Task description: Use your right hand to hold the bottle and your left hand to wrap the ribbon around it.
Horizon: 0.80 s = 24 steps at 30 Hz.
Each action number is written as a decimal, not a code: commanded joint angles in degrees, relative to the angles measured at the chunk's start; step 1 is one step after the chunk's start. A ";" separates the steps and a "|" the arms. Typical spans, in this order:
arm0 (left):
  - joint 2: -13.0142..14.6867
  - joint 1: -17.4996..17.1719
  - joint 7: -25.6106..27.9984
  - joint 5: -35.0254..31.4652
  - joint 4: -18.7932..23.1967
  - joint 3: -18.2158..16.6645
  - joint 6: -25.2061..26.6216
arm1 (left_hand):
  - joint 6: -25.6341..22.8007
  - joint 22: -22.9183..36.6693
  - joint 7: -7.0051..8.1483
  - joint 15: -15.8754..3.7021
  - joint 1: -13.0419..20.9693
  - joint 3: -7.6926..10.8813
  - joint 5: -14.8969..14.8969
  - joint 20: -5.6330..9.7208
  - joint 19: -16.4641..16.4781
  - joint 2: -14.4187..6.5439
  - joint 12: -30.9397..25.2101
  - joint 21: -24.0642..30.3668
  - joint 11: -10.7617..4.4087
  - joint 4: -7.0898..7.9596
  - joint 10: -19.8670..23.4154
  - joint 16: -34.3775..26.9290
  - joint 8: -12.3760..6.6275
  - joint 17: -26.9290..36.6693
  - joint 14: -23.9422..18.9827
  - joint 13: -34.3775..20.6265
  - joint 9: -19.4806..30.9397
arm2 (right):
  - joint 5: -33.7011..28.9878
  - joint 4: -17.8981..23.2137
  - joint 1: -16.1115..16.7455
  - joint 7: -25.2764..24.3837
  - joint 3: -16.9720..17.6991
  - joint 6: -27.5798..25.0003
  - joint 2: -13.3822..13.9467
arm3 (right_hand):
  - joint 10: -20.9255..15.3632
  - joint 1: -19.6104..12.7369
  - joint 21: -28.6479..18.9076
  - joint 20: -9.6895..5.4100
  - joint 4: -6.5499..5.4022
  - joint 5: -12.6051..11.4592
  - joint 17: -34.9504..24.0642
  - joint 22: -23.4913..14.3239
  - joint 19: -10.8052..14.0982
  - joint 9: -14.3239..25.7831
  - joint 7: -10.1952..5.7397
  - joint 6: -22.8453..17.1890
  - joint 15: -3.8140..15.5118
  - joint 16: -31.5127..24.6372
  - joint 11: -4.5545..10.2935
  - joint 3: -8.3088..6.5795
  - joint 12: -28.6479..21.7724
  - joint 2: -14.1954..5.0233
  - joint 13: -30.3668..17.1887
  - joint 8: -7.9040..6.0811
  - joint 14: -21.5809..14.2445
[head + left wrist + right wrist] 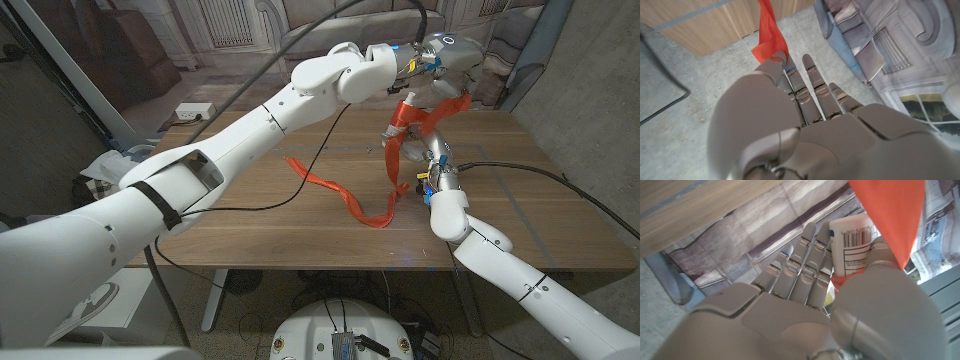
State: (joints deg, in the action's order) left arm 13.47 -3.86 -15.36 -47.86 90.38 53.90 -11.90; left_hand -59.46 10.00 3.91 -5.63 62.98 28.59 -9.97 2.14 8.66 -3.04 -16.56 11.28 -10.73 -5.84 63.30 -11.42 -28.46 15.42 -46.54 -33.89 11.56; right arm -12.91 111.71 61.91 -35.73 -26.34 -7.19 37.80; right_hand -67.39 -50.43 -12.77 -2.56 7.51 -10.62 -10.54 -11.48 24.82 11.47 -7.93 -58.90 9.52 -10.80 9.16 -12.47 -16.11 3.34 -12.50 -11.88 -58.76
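Bottle (854, 245) largely hidden in head view behind ribbon (372, 205) and fingers; wrist view shows its white barcoded label. Right hand (436, 160) grips it, raised near the table's (250, 240) far edge. Left hand (440, 55) above it pinches the ribbon's upper end, apparently. The ribbon's tail trails across open tabletop.

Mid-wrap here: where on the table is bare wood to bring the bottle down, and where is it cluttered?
Bare wood lies on the table to the robot's right of the right hand, and along the near edge below the ribbon. The middle is crowded: the ribbon's tail and a black cable cross it. The left hand pinches the ribbon above the bottle.
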 commanded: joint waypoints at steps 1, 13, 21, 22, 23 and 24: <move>-2.48 4.53 -0.05 -0.96 -8.60 4.51 7.56 | 0.19 0.20 0.11 -5.89 -0.05 0.84 -0.39 0.12 -0.30 -0.18 0.01 -0.04 -1.32 0.35 1.21 0.00 -0.37 0.04 0.36 -1.53 0.10 | -2.74 4.11 3.01 0.63 0.51 3.82 0.94 | -2.31 -10.56 0.07 -0.61 -0.19 -0.23 -0.17 0.04 -0.06 0.14 -4.57 -4.42 3.25 -0.03 2.41 -0.38 -0.22 -10.92 -0.25 -0.37 0.39; -0.31 5.35 1.47 2.67 -11.31 5.10 9.66 | 0.22 0.20 0.21 -5.90 -0.12 0.94 -0.39 -0.02 -0.37 -0.13 -0.04 -0.02 -1.34 0.35 1.15 -0.09 -0.37 0.00 0.38 -1.63 0.08 | -2.75 5.22 5.62 0.72 3.29 3.74 0.26 | -2.33 -10.57 0.05 -0.60 -0.19 -0.24 -0.17 0.04 -0.07 0.15 -4.56 -4.49 3.21 -0.04 2.40 -0.37 -0.25 -10.91 -0.31 -0.41 0.50; 3.99 3.51 1.83 5.89 -9.25 3.47 9.54 | 0.28 0.20 0.30 -5.86 -0.20 0.99 -0.38 -0.31 -0.41 -0.13 -0.12 -0.01 -1.37 0.37 1.06 -0.18 -0.41 0.02 0.41 -1.78 0.15 | -2.16 5.29 6.62 0.28 5.54 3.48 -0.05 | -2.29 -10.60 0.03 -0.56 -0.18 -0.24 -0.19 0.04 -0.05 0.16 -4.58 -4.50 3.32 -0.08 2.40 -0.38 -0.22 -10.94 -0.31 -0.41 0.50; 4.71 3.11 1.97 6.31 -8.82 3.12 9.40 | 0.24 0.20 0.36 -5.86 -0.21 0.99 -0.38 -0.36 -0.41 -0.13 -0.14 0.00 -1.37 0.37 1.09 -0.20 -0.43 0.03 0.41 -1.80 0.15 | -2.13 5.29 6.65 0.24 5.79 3.38 -0.09 | -2.28 -10.58 0.05 -0.62 -0.19 -0.24 -0.18 0.04 -0.11 0.16 -4.58 -4.50 3.28 -0.06 2.40 -0.37 -0.21 -10.92 -0.30 -0.41 0.54; 5.41 2.65 2.09 6.68 -8.32 2.76 9.37 | 0.33 0.20 0.13 -5.85 -0.22 1.01 -0.38 -0.51 -0.39 -0.18 -0.13 0.01 -1.38 0.40 1.01 -0.22 -0.40 0.05 0.40 -1.83 0.14 | -2.10 5.27 6.61 0.18 6.00 3.15 -0.22 | -2.29 -10.60 0.04 -0.62 -0.18 -0.24 -0.17 0.04 -0.10 0.16 -4.57 -4.50 3.31 -0.04 2.40 -0.38 -0.22 -10.93 -0.31 -0.41 0.58; 6.12 2.17 2.18 7.08 -7.84 2.41 9.26 | 0.32 0.20 0.14 -5.84 -0.23 1.01 -0.38 -0.59 -0.39 -0.19 -0.13 0.01 -1.38 0.41 0.98 -0.22 -0.40 0.05 0.41 -1.85 0.14 | -2.09 5.19 6.52 0.22 6.19 3.04 -0.23 | -2.30 -10.61 0.03 -0.55 -0.17 -0.25 -0.17 0.04 -0.08 0.16 -4.57 -4.50 3.33 -0.05 2.39 -0.39 -0.22 -10.94 -0.31 -0.41 0.56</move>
State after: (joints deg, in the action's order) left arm 14.45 0.62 -14.05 -44.54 80.48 58.24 -3.05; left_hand -59.26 10.00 4.12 -5.31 62.98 28.59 -9.95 1.82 8.36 -3.04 -16.31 11.28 -10.73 -5.84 63.30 -11.42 -28.63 15.43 -46.23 -34.49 11.61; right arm -15.39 116.55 67.28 -35.09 -22.72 -3.61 38.04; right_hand -67.40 -50.43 -12.77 -2.56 7.50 -10.61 -10.54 -11.48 24.83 11.48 -7.93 -58.90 9.25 -10.80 9.15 -12.47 -16.09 3.35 -12.65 -11.83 -58.50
